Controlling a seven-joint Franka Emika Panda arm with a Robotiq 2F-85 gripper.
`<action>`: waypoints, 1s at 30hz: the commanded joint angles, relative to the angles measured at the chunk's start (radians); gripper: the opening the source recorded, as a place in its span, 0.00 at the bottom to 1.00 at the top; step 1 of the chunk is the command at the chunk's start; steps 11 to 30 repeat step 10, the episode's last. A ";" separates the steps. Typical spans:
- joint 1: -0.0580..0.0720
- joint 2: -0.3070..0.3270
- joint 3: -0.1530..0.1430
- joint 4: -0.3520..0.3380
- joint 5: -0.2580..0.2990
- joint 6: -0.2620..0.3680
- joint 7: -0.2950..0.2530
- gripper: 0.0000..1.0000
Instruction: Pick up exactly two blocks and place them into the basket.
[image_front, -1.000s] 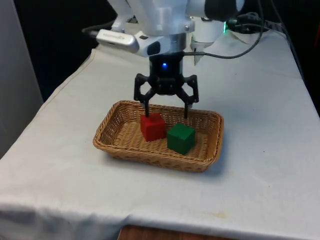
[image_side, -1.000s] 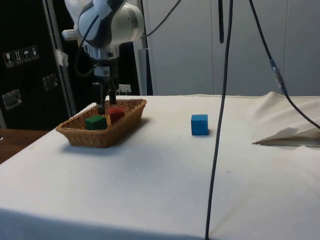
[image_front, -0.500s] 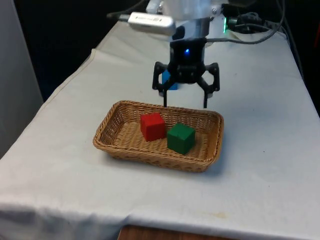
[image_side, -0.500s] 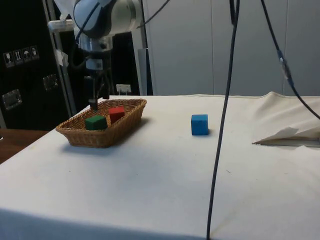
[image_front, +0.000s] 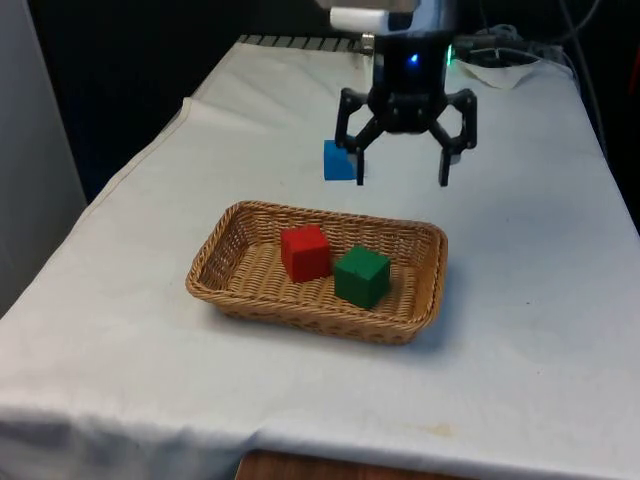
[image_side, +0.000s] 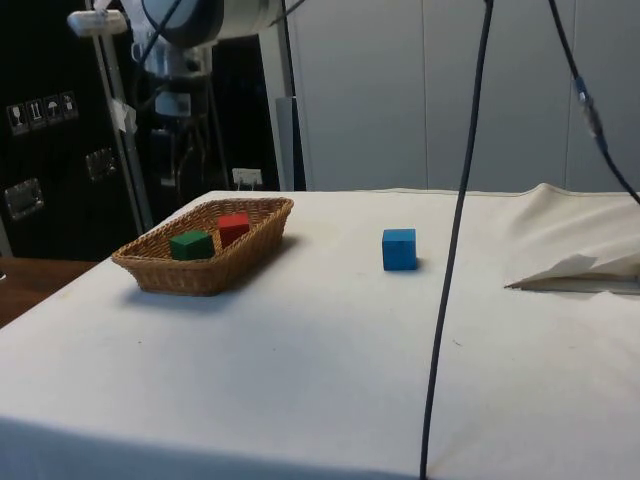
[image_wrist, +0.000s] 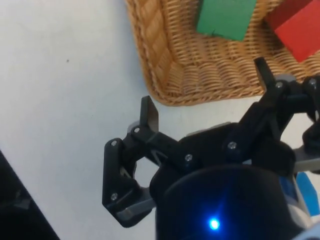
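Note:
A woven basket (image_front: 225, 262) (image_side: 150, 262) (image_wrist: 155, 65) holds a red block (image_front: 305, 252) (image_side: 233, 227) (image_wrist: 297, 27) and a green block (image_front: 361, 276) (image_side: 191, 244) (image_wrist: 225, 17) side by side. A blue block (image_front: 336, 161) (image_side: 399, 249) sits on the cloth beyond the basket. My gripper (image_front: 402, 178) (image_wrist: 206, 88) hangs open and empty in the air above the basket's right end, toward the front view's right of the blue block. In the side view the hand hangs dark against the cabinets, above the basket.
White cloth covers the table. Cables hang down in the side view's foreground (image_side: 455, 240). A fold of cloth (image_side: 575, 270) lies at the side view's right. Equipment and cables (image_front: 500, 50) sit at the table's far end.
My gripper has risen out of the basket and moved to the front view's right, staying open. The red block stays in the basket beside the green one.

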 joint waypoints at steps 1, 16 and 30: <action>0.011 -0.016 -0.005 -0.010 -0.015 -0.001 0.011 1.00; 0.003 -0.057 0.024 -0.021 -0.033 -0.005 0.015 1.00; 0.003 -0.057 0.024 -0.021 -0.033 -0.005 0.015 1.00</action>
